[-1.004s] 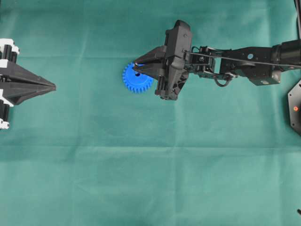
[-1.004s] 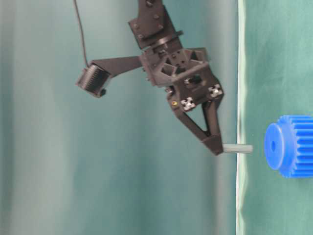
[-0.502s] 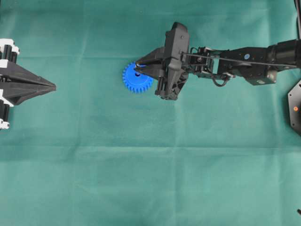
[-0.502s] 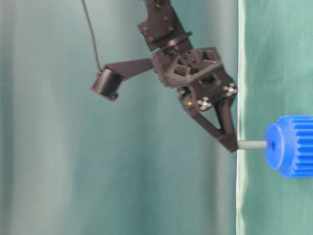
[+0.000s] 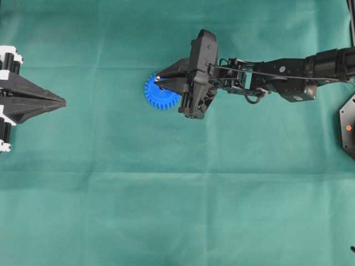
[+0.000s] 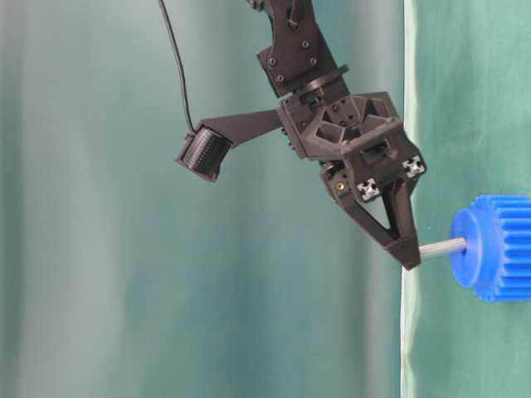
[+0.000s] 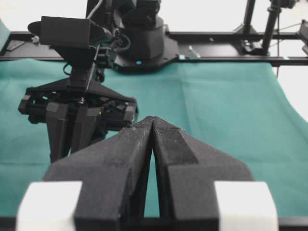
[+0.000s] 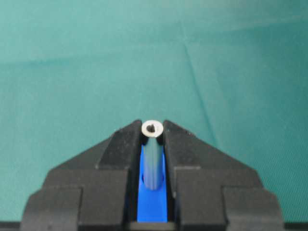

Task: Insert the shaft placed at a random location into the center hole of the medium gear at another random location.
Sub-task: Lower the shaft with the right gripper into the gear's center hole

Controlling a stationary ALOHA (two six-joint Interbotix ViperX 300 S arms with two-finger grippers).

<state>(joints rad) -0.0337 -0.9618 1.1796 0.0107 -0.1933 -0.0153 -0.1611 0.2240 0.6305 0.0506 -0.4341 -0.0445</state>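
Lowered since a second ago, the right gripper (image 6: 410, 255) pinches the smooth silvery shaft (image 6: 442, 246), its tip entering the toothed blue plastic medium gear (image 6: 494, 247) (hub hole hidden); beyond the gear, the left gripper (image 5: 60, 102) is pressed together.

robot lab bench, green cloth (image 5: 166, 210) (creased), black mounting rail (image 7: 216, 47)

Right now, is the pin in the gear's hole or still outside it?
In, partly. The pin runs from the right gripper into the blue gear; its tip is hidden in the hub, and depth cannot be told.
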